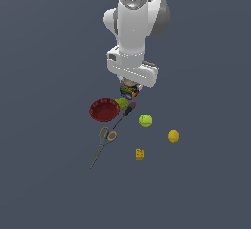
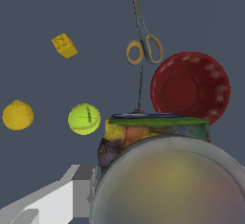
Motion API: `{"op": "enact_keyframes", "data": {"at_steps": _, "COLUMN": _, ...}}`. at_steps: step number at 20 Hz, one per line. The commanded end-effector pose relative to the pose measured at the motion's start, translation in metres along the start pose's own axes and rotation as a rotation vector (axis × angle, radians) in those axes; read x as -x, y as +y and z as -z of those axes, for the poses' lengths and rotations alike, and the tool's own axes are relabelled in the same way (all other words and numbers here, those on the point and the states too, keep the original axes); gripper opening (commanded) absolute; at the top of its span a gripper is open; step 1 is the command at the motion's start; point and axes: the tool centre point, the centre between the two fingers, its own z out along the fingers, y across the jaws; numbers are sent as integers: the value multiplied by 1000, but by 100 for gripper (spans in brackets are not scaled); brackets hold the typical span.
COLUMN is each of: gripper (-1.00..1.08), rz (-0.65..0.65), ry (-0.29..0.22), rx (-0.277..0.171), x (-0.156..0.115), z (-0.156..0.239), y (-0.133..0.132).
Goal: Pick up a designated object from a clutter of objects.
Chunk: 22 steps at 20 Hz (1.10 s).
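Red bowl (image 1: 104,110): on the ground, below the gripper and toward the exterior view's left of it; upright, open side up.
Scissors (image 1: 104,142): orange handles, blades pointing away from the gripper; farther from the gripper than the bowl, on the same side.
Green fruit (image 1: 121,103): just under the gripper, touching or nearly touching the bowl's rim; mostly hidden in the wrist view.
Screwdriver (image 1: 125,113): red-and-black, lying just below the gripper, shaft running toward the scissors.
Can (image 1: 129,90): multicoloured label, sits right at the gripper, directly beneath the arm's hand; in the wrist view its grey-brown top fills the foreground. It looks raised above the other things, though I cannot tell for sure.
Gripper (image 1: 129,87): fingers flank the can on both sides and appear clamped on it; one pale finger (image 2: 72,194) shows beside the label.
Yellow-green ball (image 1: 145,120): below the gripper, to the exterior view's right.
Yellow block (image 1: 140,153): well below the gripper.
Yellow fruit (image 1: 173,135): farthest to the exterior view's right, well apart from the gripper.
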Motion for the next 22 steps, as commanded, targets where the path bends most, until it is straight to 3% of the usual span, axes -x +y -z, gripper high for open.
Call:
{"op": "enact_keyframes", "data": {"at_steps": 1, "gripper": -100, "rz": 0, "ry": 1, "rx": -2, "x": -11, "z": 24, "y": 17}}
{"op": "enact_keyframes", "data": {"at_steps": 12, "gripper": -100, "rz": -2, "ry": 3, "rx": 2, "x": -55, "z": 110, "y": 83}}
{"op": "enact_keyframes", "data": {"at_steps": 22, "gripper": -100, "rz": -2, "ry": 5, "rx": 5, "x": -76, "z": 147, "y": 109}}
